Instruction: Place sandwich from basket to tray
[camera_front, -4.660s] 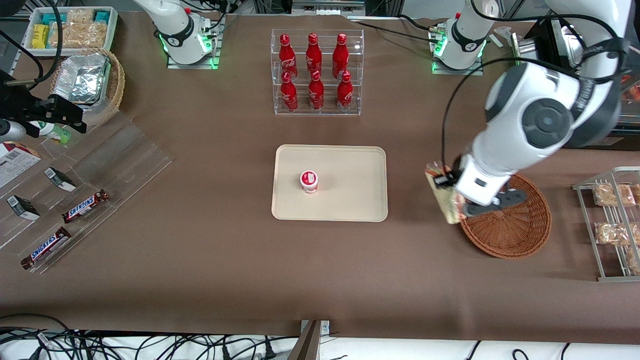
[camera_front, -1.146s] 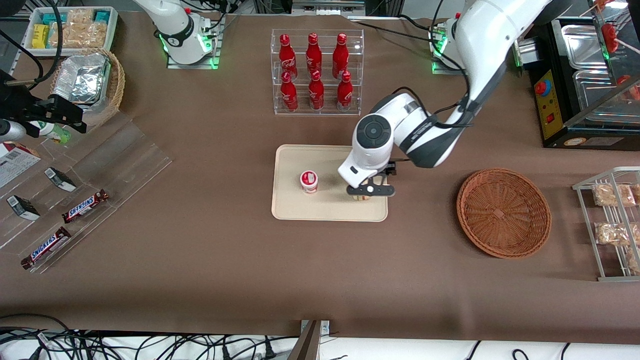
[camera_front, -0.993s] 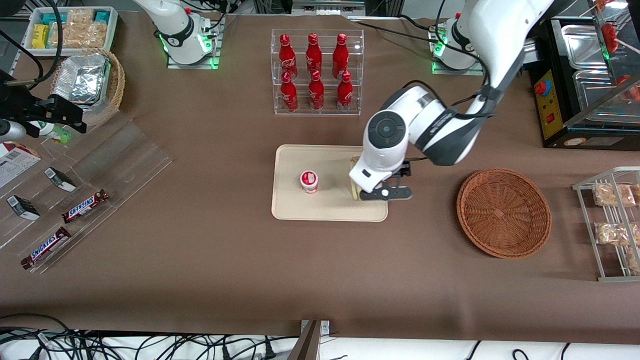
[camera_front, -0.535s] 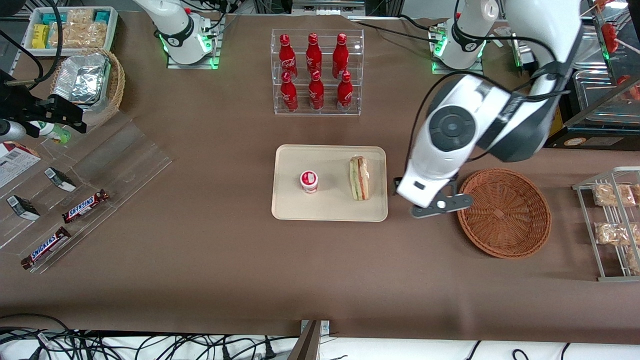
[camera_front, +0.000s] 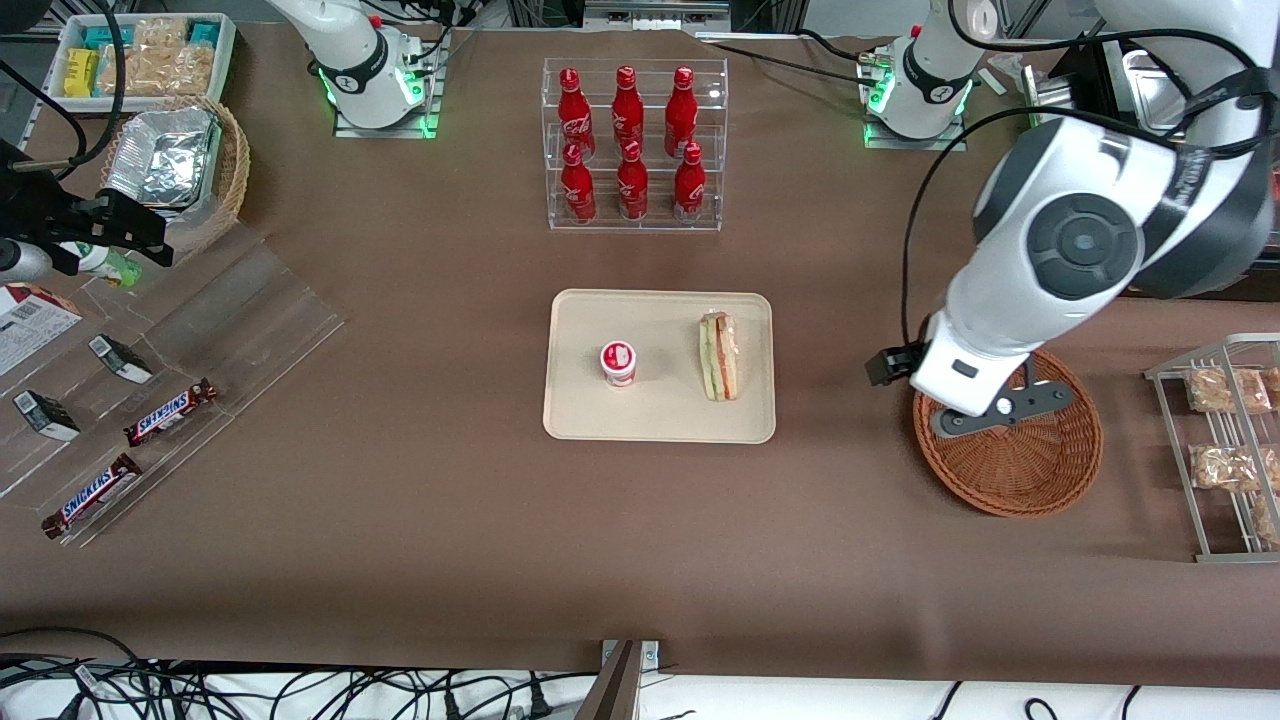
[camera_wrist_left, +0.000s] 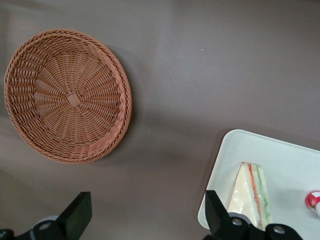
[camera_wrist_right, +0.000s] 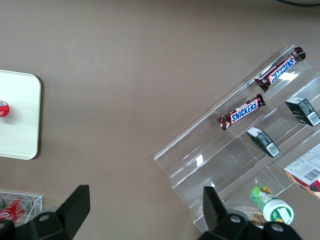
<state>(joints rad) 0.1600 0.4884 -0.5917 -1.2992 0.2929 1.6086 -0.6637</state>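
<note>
The left arm's gripper (camera_front: 990, 412) hangs above the rim of the round reddish-brown wicker basket (camera_front: 1030, 470), its two black fingers (camera_wrist_left: 75, 217) spread wide and holding nothing. The small triangular wrapped sandwich (camera_front: 719, 356), white bread with red and green layers, lies on the flat cream-beige rectangular tray (camera_front: 660, 415), beside a small white cup with a red lid (camera_front: 618, 362), toward the working arm's end of the tray.

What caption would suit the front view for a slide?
Wrapped triangular sandwich lies on the cream rectangular tray; the open left gripper hangs above the empty reddish-brown wicker basket.
</note>
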